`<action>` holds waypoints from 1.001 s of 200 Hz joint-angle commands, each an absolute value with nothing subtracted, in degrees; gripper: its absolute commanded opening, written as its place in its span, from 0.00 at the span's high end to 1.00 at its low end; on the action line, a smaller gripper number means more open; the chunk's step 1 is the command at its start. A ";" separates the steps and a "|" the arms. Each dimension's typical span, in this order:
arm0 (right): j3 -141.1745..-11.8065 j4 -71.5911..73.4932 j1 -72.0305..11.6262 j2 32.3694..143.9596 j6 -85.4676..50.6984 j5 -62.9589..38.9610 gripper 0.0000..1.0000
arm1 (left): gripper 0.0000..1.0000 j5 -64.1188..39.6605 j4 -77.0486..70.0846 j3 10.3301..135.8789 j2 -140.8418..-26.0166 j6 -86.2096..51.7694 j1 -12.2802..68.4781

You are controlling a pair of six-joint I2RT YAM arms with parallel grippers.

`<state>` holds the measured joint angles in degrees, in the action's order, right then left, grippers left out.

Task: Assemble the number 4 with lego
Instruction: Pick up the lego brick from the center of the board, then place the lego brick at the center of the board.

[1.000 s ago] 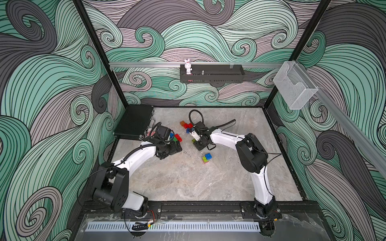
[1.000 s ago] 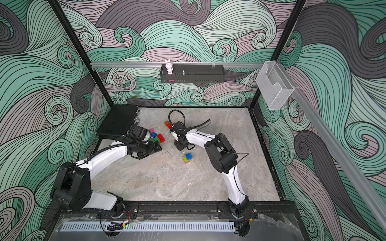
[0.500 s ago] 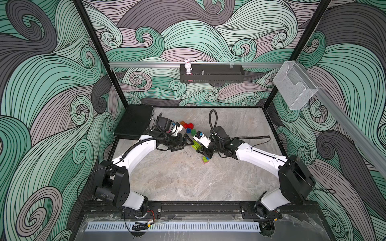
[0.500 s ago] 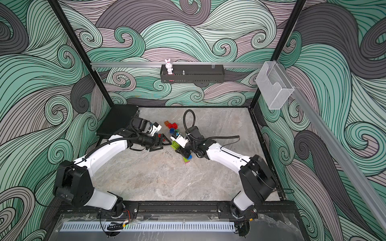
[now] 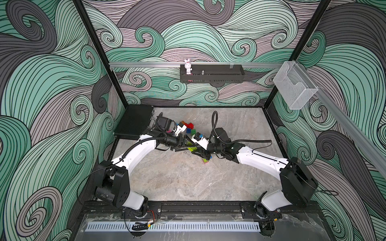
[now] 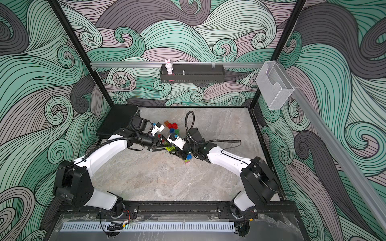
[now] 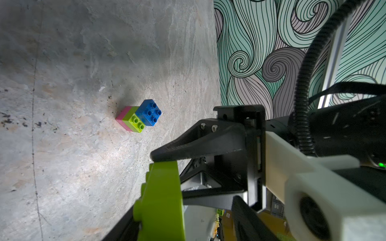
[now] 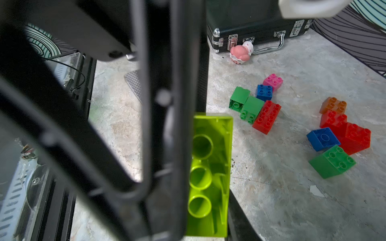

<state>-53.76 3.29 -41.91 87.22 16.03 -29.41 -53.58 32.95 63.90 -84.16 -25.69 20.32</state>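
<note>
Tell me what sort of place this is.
Probably a robot lab test cell: left arm and right arm mounted on a front rail, wave-patterned walls enclosing a stone-look tabletop, toy bricks scattered on it.

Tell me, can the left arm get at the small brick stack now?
Probably not: the right gripper, shut on the long lime brick, hangs between the left gripper and the stack.

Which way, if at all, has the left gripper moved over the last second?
Yes. In a top view the left gripper has shifted away from the black case and now reaches the lime brick.
</note>
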 commanded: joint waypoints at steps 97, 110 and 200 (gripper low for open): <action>-56.30 4.09 -43.33 86.81 14.77 -31.95 0.56 | 0.97 -47.17 37.72 67.79 -85.19 -23.33 20.61; -56.24 2.41 -42.84 85.66 14.30 -30.23 0.46 | 1.00 -37.30 41.30 68.74 -84.44 -22.21 20.96; -43.46 -6.23 -33.69 65.55 -7.55 11.76 0.01 | 1.00 27.28 62.58 67.22 -93.26 -35.77 31.68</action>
<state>-43.20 2.17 -36.14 66.32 2.50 -5.04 8.23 52.29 66.61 -86.41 -29.08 27.00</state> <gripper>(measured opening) 0.986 0.229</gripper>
